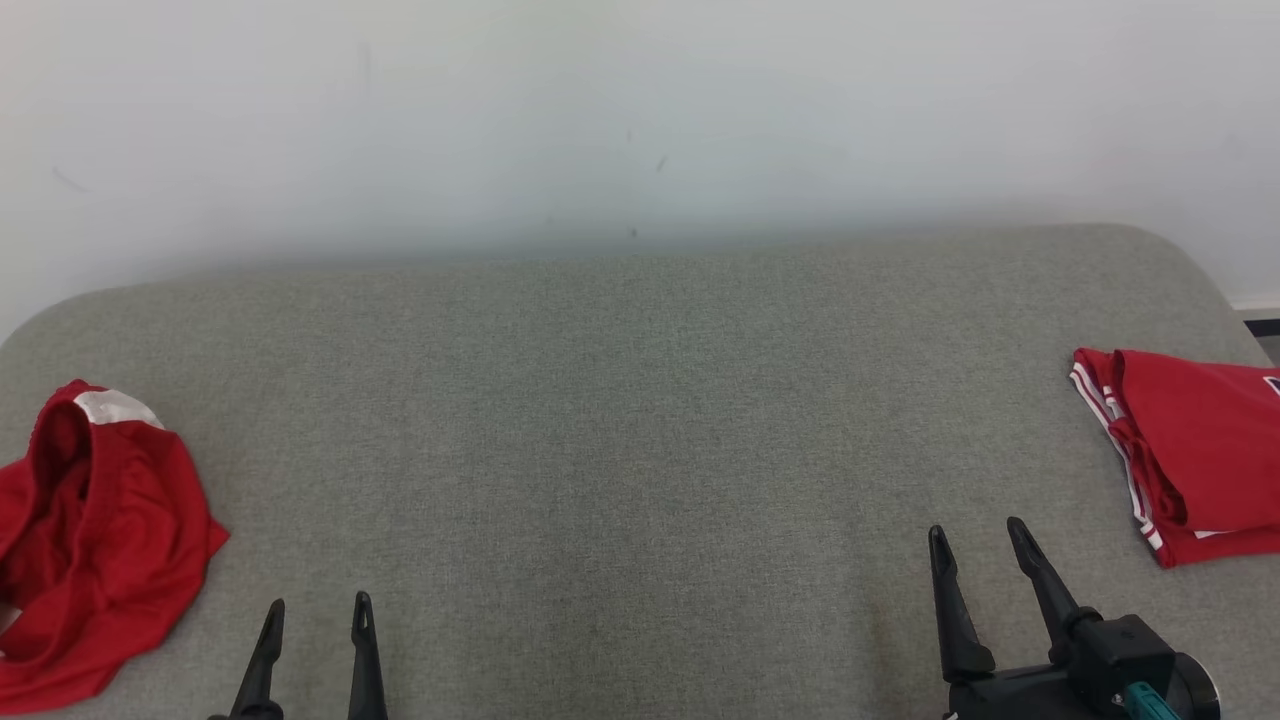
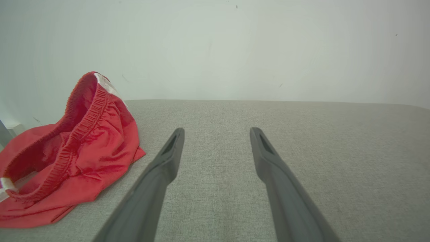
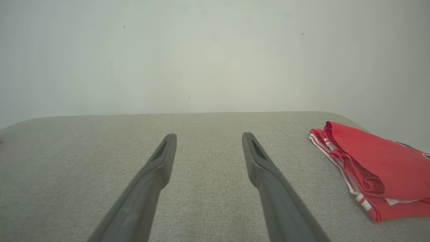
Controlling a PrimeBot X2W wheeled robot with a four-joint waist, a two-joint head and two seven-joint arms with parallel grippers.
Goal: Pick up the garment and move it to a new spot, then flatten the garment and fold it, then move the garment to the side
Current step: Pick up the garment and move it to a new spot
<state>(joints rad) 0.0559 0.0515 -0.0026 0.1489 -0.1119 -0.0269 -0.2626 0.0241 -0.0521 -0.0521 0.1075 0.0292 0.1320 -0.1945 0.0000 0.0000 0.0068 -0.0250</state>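
Note:
A crumpled red garment [image 1: 95, 540] with an elastic waistband and a white patch lies in a heap at the left edge of the grey padded surface [image 1: 620, 420]. It is also in the left wrist view [image 2: 67, 158], left of the fingers. My left gripper [image 1: 318, 610] stands open just right of it, apart from it, with nothing between its fingers. My right gripper [image 1: 980, 545] is open and empty over the front right of the surface. Both wrist views show open jaws: left gripper [image 2: 216, 132], right gripper [image 3: 208, 137].
A folded red garment [image 1: 1190, 450] with white stripe trim rests at the right edge, right of my right gripper, and appears in the right wrist view [image 3: 376, 168]. A white wall [image 1: 640, 120] stands right behind the surface, whose corners are rounded.

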